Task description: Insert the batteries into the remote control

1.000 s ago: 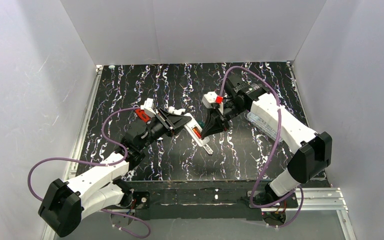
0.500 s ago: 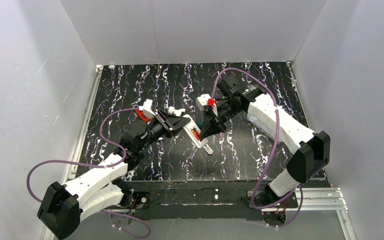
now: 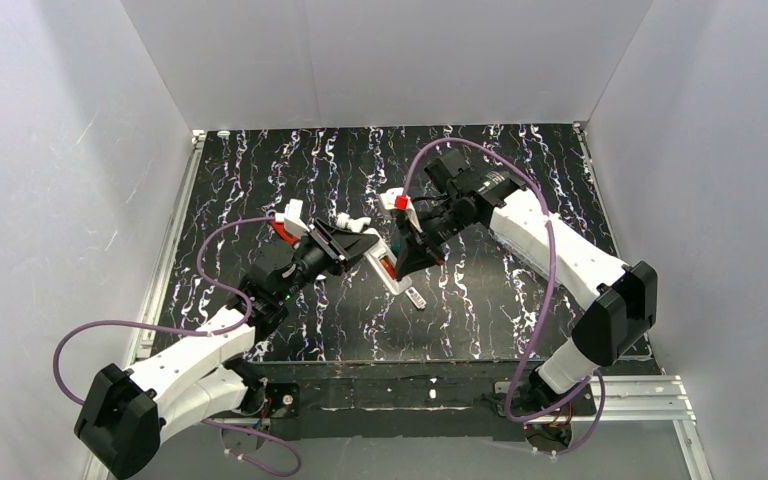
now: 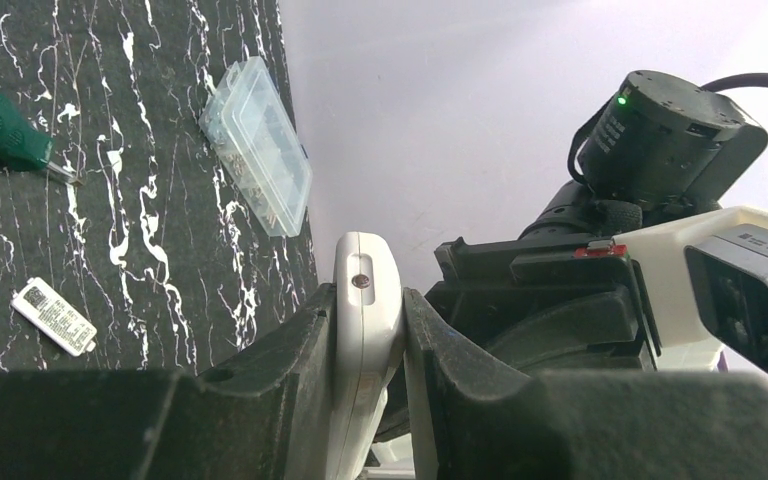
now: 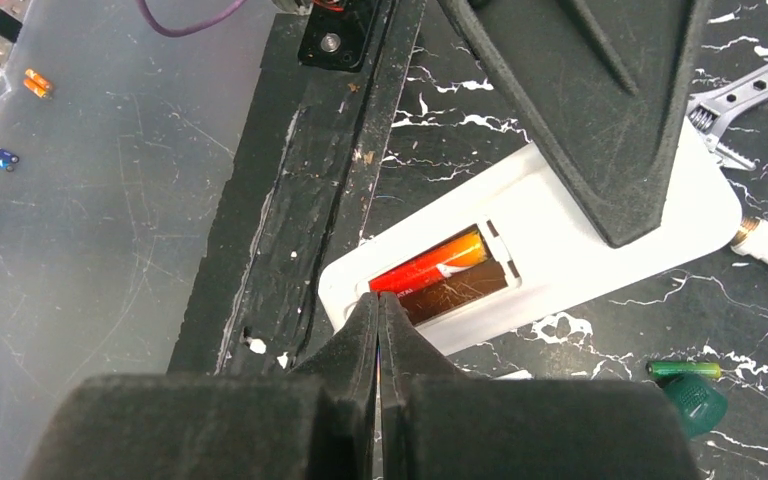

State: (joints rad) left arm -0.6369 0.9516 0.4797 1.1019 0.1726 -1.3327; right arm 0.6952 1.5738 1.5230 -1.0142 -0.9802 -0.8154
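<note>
Left fingers (image 4: 295, 350) clamp the remote (image 4: 365, 265) over the worktop (image 3: 480, 290). Right fingers (image 5: 350, 345) are closed and empty, their tips at the bay's end beside 1 seated battery (image 5: 430, 268).

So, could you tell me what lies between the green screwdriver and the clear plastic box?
Nothing: in the left wrist view, only bare marbled tabletop separates the green screwdriver from the clear plastic box.
</note>
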